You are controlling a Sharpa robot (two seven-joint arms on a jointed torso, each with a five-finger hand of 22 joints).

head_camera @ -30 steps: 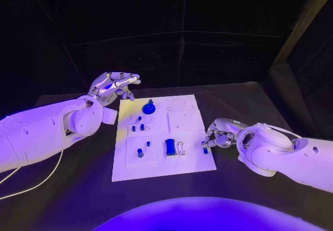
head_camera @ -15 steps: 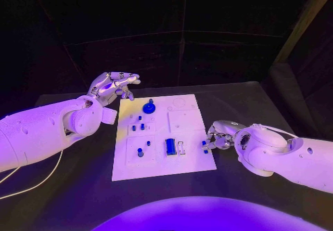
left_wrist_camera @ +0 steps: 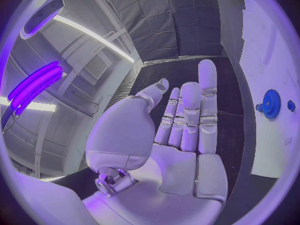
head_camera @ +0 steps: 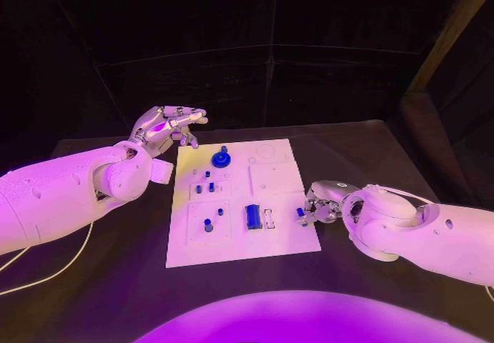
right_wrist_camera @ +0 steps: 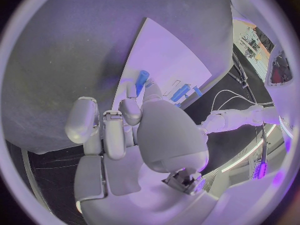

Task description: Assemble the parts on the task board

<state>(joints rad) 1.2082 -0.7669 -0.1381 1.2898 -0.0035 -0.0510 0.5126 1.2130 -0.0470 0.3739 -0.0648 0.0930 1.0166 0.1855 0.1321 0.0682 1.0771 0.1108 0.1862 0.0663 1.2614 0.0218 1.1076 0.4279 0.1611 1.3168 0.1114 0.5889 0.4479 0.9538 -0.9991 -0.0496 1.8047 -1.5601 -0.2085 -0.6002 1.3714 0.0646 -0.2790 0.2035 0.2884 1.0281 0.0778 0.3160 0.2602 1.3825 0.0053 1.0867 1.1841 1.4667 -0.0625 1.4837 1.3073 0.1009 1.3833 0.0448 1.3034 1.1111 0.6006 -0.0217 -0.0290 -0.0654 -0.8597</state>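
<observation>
The right hand (head_camera: 320,209) has drawn in over the right edge of the task board (head_camera: 288,243), carrying the small blue part (head_camera: 300,212) pinched in its fingers a little further from the robot and inward, towards the slot beside the long blue block (head_camera: 252,216)

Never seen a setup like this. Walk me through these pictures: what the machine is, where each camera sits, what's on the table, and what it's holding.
It is a robot with two white arms ending in silver hands. The wide picture looks down from its head; the round ones come from cameras at each wrist. On the black table lies a white task board carrying small blue parts, among them a blue gear. The left hand hovers off the board's far corner, holding nothing. The right hand pinches a small blue part at the board's edge.
</observation>
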